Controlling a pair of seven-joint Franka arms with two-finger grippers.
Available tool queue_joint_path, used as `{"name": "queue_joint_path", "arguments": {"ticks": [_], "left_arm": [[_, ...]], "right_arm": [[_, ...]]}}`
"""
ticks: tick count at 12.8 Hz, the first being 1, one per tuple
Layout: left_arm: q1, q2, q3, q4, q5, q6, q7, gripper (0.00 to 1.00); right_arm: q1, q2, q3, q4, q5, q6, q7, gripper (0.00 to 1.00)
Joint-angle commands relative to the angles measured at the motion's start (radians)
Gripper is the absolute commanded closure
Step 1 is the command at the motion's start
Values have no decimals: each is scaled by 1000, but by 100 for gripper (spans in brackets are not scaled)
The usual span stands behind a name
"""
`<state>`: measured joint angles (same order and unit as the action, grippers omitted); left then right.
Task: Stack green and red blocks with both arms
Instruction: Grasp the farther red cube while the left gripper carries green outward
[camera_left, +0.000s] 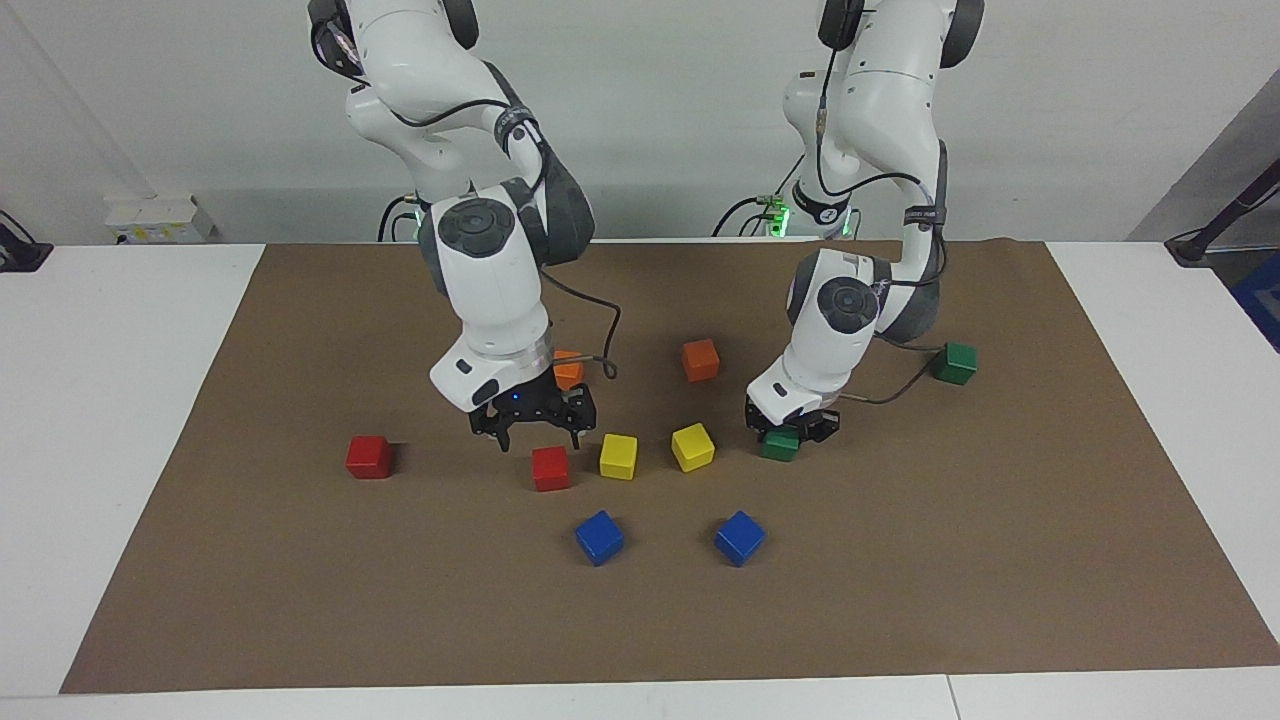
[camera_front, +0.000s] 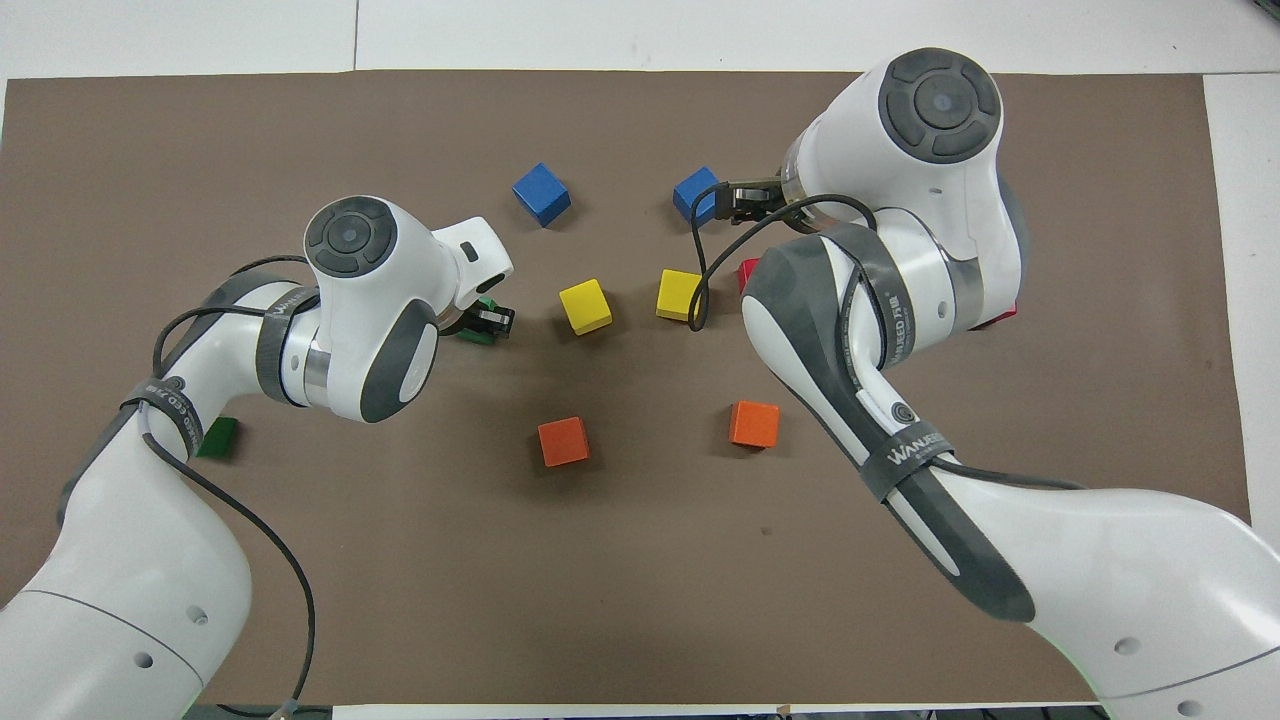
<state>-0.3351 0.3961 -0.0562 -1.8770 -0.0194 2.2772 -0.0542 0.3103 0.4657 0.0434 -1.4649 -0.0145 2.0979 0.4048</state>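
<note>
The left gripper (camera_left: 790, 432) is clamped on a green block (camera_left: 779, 445) (still on the mat). The right gripper (camera_left: 535, 432) hangs spread wide above a red block (camera_left: 550, 468), touching nothing.

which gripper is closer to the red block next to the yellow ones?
Right. The right gripper hangs open just above that red block; the left gripper is down at a green block, past both yellow blocks.

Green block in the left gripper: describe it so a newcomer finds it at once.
On the brown mat, a row runs red, yellow, yellow, green. The green block ends it toward the left arm's end, under the left gripper, which is shut on it. The other green block lies free, nearer to the robots.
</note>
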Motion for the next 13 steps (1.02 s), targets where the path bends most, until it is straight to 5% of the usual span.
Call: {"name": "queue_joint_path", "arguments": {"ticks": [1,7,13], "left_arm": [[4,-26,15,12,16,-53,-25,100],[178,-273,12,24,3,-332,10,100],[394,-384,15,-45,4,-440,403,100]], "right_arm": [[4,33,0,11,-10,36,36,1],[1,18,0,-138,-12,88,-50,0],[-8,14,-2,-187,-10,88,-119,0]]}}
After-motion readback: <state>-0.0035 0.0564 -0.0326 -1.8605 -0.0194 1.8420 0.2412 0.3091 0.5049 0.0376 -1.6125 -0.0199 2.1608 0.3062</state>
